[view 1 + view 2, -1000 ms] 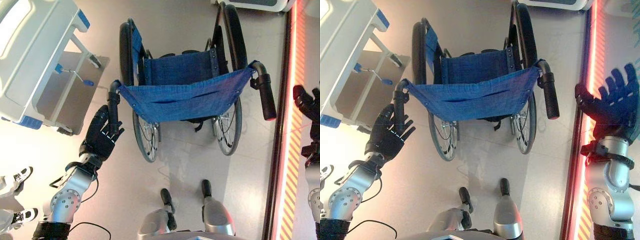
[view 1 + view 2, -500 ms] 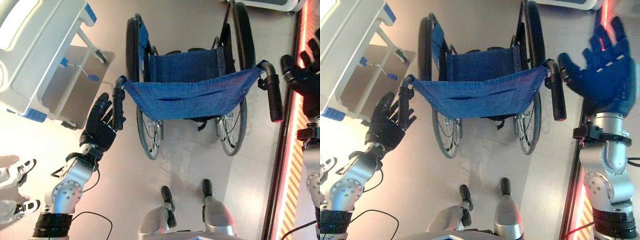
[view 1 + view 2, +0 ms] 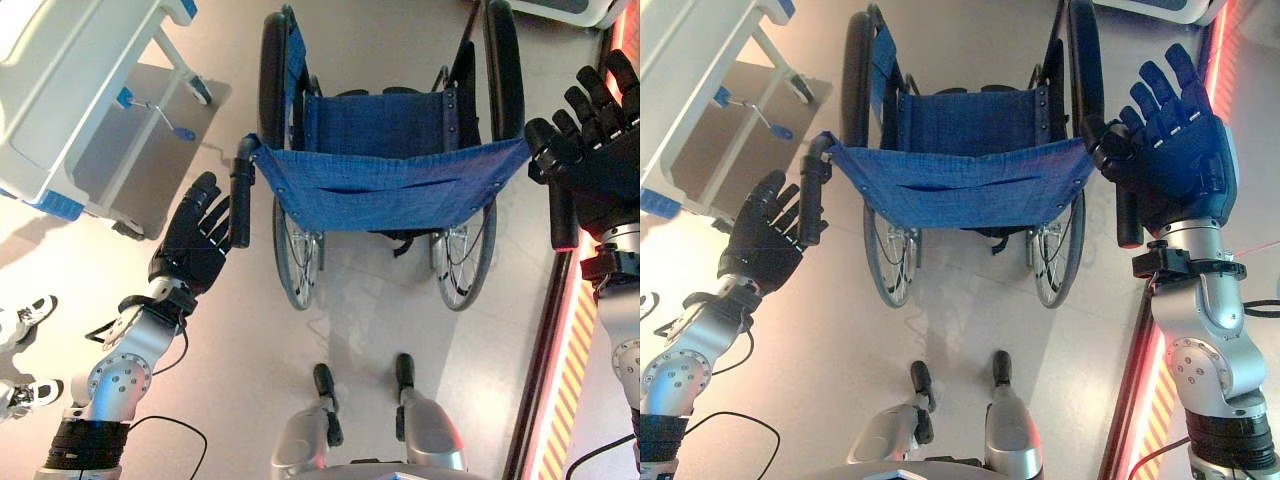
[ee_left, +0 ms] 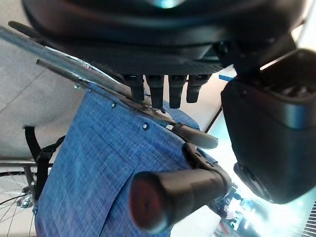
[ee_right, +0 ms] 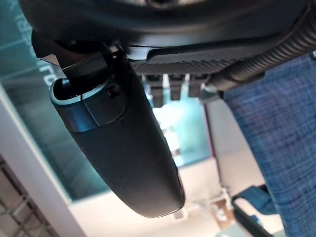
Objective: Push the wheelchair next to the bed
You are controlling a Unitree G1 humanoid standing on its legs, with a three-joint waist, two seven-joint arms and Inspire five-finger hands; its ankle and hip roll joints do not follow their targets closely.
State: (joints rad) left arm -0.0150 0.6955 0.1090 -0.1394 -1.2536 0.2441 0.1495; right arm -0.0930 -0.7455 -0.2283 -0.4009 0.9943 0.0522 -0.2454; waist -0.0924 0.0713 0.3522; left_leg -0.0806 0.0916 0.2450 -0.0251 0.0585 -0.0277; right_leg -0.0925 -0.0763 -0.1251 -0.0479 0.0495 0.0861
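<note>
1. The bed, white with blue corner caps, stands at the far left, with its frame and a blue-tipped crank over its shadow on the floor.
2. The left hand reaches up from the lower left, with its fingers straight and spread. It stands just beside the left push handle. The palm faces the black grip, and the fingers are not wrapped round it. In the left wrist view the grip's round end shows below the fingertips, with a gap between them.
3. The wheelchair stands in the middle of the floor, with its back toward the robot. It is to the right of the bed and apart from it, and bare floor lies between the two. Its blue cloth backrest is stretched between the two handles. The seat and the large black wheels lie beyond the backrest, and the spoked rims show beneath it.
4. The right push handle hangs at the backrest's right corner, partly covered by the hand.
5. The right hand is raised at that handle. Its fingers are straight and apart and point upward, and its thumb is near the top of the grip. It does not clasp the grip; the right wrist view shows the ribbed grip running along the palm.
6. A glowing red strip with hatched marking runs along the floor at the far right.
</note>
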